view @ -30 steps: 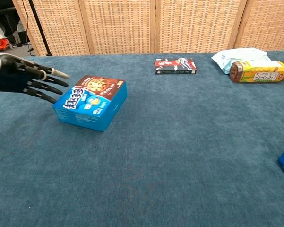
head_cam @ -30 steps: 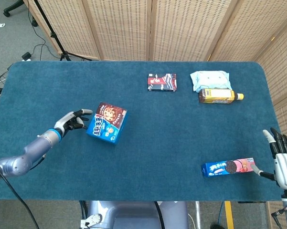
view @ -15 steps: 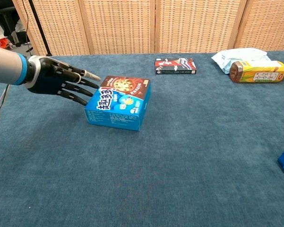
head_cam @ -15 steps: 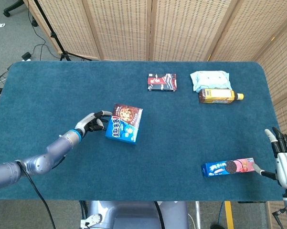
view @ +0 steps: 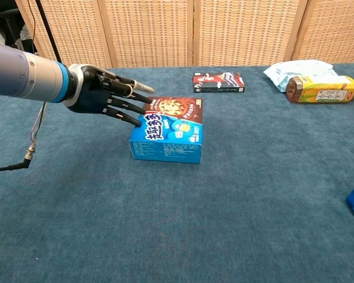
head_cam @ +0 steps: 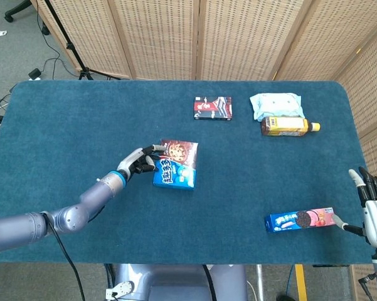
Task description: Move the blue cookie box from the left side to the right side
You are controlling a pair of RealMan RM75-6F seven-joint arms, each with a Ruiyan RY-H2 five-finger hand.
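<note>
The blue cookie box [head_cam: 175, 166] [view: 168, 137] lies flat near the middle of the table, a chocolate-chip cookie picture on its lid. My left hand [head_cam: 138, 162] [view: 101, 96] is at the box's left side, fingers straight and spread, their tips touching the box's left edge; it holds nothing. My right hand [head_cam: 374, 210] is off the table's near right corner, fingers apart, empty. It does not appear in the chest view.
A blue and pink sandwich-cookie pack [head_cam: 299, 219] lies near the front right edge. At the back are a dark red box [head_cam: 212, 107] [view: 218, 82], a pale wipes pack [head_cam: 275, 103] [view: 297, 72] and a lying brown bottle [head_cam: 289, 126] [view: 322, 89].
My left hand has pushed the blue box to the right across the table, from left of centre toward the middle. The box turned a little. The right hand barely moved.
</note>
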